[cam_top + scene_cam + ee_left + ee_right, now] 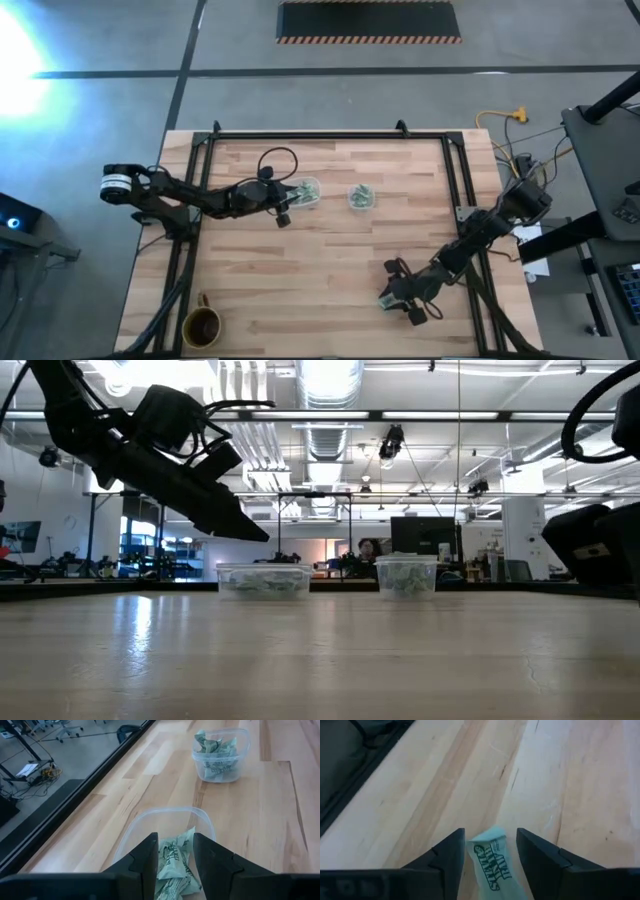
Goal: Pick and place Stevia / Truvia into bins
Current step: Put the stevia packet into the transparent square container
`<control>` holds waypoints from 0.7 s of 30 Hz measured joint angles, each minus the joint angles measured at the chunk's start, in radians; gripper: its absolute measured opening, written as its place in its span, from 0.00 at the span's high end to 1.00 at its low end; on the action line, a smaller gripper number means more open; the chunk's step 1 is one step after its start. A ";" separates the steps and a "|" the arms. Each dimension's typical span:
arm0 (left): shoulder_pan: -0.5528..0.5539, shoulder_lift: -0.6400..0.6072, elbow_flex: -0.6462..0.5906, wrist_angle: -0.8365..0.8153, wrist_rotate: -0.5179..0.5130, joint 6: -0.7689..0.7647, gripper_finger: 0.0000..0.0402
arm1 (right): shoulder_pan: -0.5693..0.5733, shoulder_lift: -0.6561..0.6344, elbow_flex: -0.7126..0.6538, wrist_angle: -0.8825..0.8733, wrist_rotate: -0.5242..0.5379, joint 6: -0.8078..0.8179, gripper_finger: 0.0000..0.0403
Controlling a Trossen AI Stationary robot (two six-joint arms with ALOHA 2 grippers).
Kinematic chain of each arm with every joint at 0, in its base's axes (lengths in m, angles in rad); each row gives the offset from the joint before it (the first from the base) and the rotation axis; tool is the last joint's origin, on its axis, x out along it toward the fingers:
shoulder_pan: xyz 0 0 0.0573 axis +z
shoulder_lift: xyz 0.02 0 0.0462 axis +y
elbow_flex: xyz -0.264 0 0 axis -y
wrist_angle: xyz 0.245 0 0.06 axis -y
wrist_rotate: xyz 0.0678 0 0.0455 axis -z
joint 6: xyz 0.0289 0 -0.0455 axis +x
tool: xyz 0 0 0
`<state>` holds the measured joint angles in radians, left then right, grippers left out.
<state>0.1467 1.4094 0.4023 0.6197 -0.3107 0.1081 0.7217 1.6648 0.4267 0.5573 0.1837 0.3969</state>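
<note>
Wooden table (320,260) with brown mug (201,326), bright workshop beyond

a brown mug (202,326) stands near the wooden table's (330,270) front-left corner.

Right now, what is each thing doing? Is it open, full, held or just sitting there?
Left pincer: open, above the wider bin.
Wider bin: upright, no lid, holding packets.
Smaller bin: upright, no lid, holding packets.
Right pincer: open, at the table's near right.
Stevia packet: between the right pincer's fingers; held or not, cannot tell.
Brown mug: upright at the near left corner.
</note>
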 joint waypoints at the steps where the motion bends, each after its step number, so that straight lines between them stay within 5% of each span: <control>1: 0.000 0.000 0.000 -0.002 0.000 0.000 0.73 | 0.000 0.004 0.000 0.000 0.000 0.001 0.57; 12: 0.000 0.000 0.000 -0.002 0.002 0.000 0.73 | 0.000 0.036 0.007 0.010 0.004 0.032 0.58; 21: 0.000 0.000 0.000 -0.003 0.002 0.000 0.73 | -0.001 0.042 0.006 0.008 0.008 0.034 0.72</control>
<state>0.1467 1.4094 0.4023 0.6170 -0.3090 0.1078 0.7210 1.7065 0.4326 0.5648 0.1921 0.4311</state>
